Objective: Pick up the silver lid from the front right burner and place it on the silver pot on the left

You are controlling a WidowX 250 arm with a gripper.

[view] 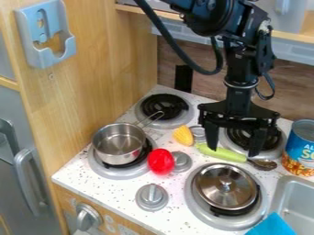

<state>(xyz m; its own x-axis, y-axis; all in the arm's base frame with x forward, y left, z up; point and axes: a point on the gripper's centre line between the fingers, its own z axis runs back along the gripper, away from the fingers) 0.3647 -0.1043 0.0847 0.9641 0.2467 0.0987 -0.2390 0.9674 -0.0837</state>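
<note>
In the camera view, the black arm comes in from 12 o'clock and its gripper (234, 148) hangs fingers-down over the stove, the two fingers spread well apart and grasping nothing. Just below the fingertips lies a spoon (222, 154) with a green handle, its bowl pointing toward 4 o'clock; whether a fingertip touches it I cannot tell.

Taking the gripper as the centre of the dial, a metal lid (215, 189) with a knob sits at 6 o'clock over a burner. A yellow piece (183, 136) lies near 10 o'clock, a red rounded thing (160, 161) between 8 and 9. A steel saucepan (116, 144) stands on a burner at 9 o'clock, a blue-labelled can (300, 148) at 3, and a bright blue item (275, 226) at 5.
</note>
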